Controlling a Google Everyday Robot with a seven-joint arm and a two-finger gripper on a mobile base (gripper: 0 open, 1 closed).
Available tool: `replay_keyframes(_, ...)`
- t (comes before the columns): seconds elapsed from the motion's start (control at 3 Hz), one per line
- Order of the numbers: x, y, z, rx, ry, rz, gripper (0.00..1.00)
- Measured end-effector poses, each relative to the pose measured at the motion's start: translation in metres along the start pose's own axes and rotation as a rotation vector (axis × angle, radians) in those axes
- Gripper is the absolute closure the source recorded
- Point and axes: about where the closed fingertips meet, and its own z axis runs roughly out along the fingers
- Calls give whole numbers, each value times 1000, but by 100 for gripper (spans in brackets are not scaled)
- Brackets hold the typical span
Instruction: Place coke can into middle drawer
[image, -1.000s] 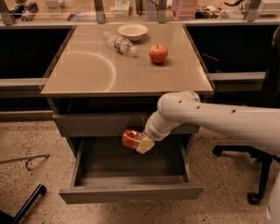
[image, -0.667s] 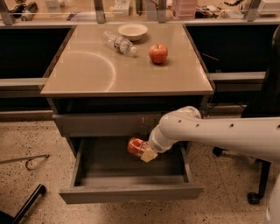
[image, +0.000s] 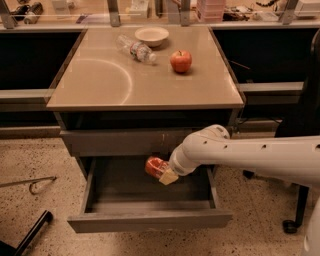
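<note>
**Robot gripper holds a coke can inside an open drawer**

A low cabinet with a tan top (image: 100, 85) stands on a speckled floor, seen from above and in front. Its middle drawer (image: 150, 220) is pulled out toward the viewer, showing a dark, shallow interior and a plain grey front. Above it sits a shut drawer front (image: 115, 142) with faint pale marks.

A white robot arm (image: 250, 157) reaches in from the right and bends down into the drawer opening. At its end, the gripper (image: 161, 172) sits over the back middle of the drawer, just under the shut drawer front. Its pale fingers (image: 169, 177) are closed around the coke can (image: 154, 165), a small red can that lies tilted on its side in the grip. Whether the can touches the drawer floor cannot be told.

On the cabinet top, well apart from the arm, a red apple (image: 181, 61) stands near the back right. A clear plastic bottle (image: 136, 49) lies on its side to the apple's left, and a shallow pale bowl (image: 151, 36) sits just behind the bottle.

A dark chair (image: 301, 120) stands at the right edge.
</note>
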Motion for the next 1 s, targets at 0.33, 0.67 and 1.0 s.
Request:
replay_keyframes(0.33, 5, 2, 30, -11, -7, -23, 100)
replay_keyframes(0.67, 14, 7, 67, -16, -10, -62, 100)
replay_keyframes(1.0, 21, 15, 93, -21, -23, -92, 100)
